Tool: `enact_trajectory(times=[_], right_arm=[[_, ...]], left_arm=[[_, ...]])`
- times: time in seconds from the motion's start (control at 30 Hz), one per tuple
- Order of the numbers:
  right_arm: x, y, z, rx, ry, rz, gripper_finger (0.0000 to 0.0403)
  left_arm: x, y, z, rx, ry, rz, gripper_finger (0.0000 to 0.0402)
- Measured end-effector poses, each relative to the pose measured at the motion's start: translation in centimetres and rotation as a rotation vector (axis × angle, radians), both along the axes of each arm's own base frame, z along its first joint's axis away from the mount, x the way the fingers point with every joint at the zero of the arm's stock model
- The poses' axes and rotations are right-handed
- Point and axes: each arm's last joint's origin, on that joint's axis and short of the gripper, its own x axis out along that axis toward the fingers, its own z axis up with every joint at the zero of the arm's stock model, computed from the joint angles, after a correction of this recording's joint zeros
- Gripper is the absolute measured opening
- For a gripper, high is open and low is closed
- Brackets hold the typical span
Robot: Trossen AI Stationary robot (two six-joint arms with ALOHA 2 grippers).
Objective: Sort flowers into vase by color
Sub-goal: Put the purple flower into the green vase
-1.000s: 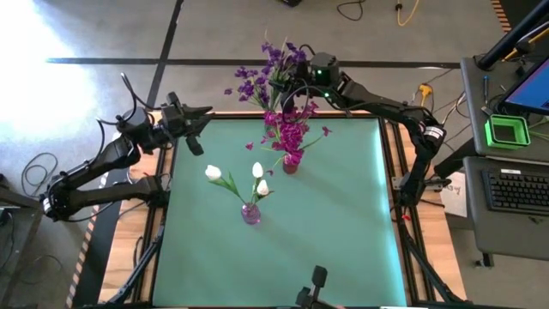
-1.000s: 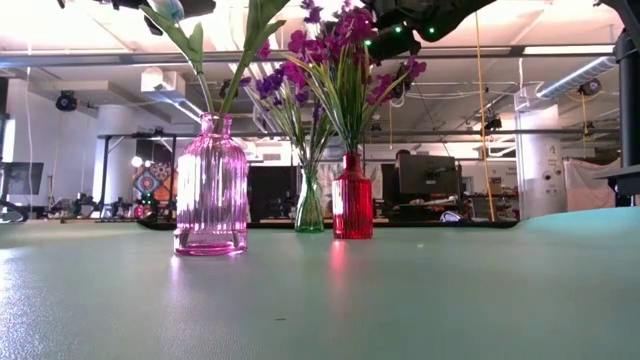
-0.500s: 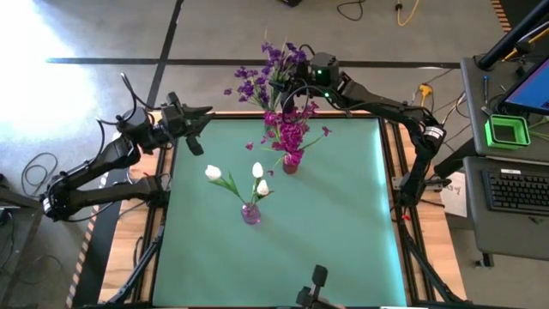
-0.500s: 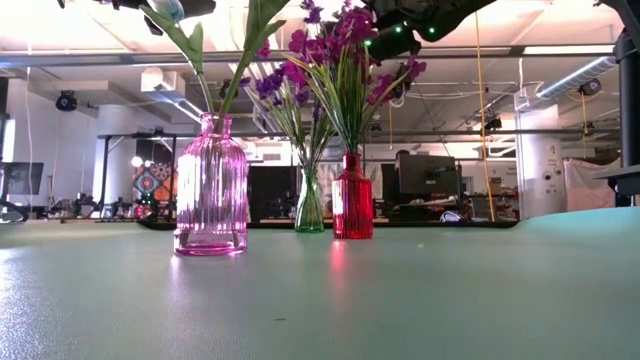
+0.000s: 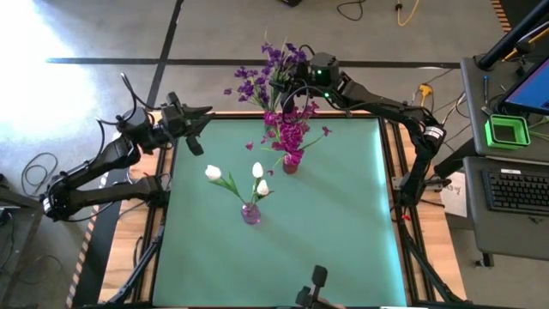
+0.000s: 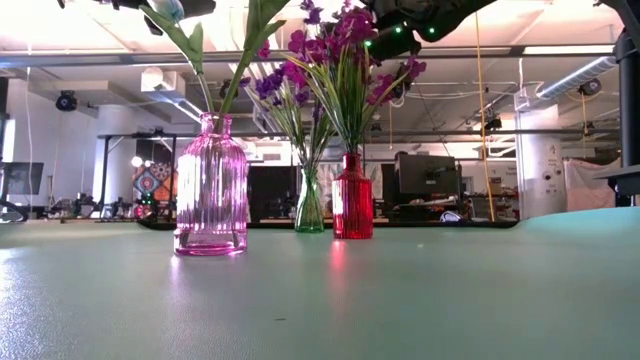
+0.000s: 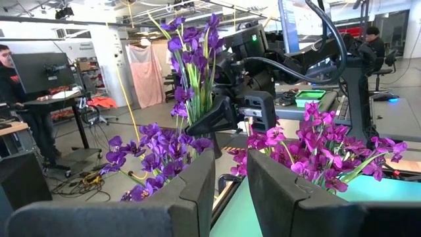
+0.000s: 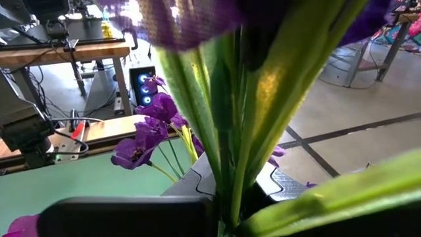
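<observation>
Three vases stand on the green table: a pink one (image 5: 250,213) with white tulip buds (image 5: 257,170), a red one (image 5: 290,163) with magenta flowers (image 5: 292,133), and a green one (image 6: 308,203) at the far edge with purple flowers (image 5: 247,86). My right gripper (image 5: 287,86) hovers over the green vase, shut on an upright purple flower (image 7: 191,46). Whether that stem's lower end is in the vase I cannot tell. My left gripper (image 5: 204,120) waits at the far left corner, its fingers a narrow gap apart with nothing between them. My right gripper pinches the purple flower's green stem (image 8: 230,168) between its two fingers, below the blossoms. The fingers come in about level from the table's right side and lie across the stem. The flower stands upright, blossoms above the fingers.
The three vases cluster in the table's middle and far part. Bare green mat (image 5: 343,223) lies to the near side and right. Beyond the table are desks, monitors and a seated person (image 7: 6,72).
</observation>
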Motion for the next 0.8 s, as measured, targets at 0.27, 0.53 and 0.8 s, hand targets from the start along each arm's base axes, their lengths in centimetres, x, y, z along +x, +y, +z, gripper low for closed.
enact_trajectory(times=[0.27, 0.53, 0.8], right_arm=[[0.0, 0.0, 0.0, -0.001, 0.001, 0.000, 0.0022], [0.2, -0.1, -0.6, 0.006, 0.009, 0.000, 0.0022], [0.7, -0.5, -1.6, 0.026, 0.021, -0.002, 0.0022]], left_arm=[[0.0, 0.0, 0.0, 0.000, 0.000, 0.000, 0.0077], [0.0, 0.0, 0.0, 0.000, 0.000, 0.000, 0.0077], [0.0, 0.0, 0.0, 0.002, 0.001, 0.001, 0.0077]])
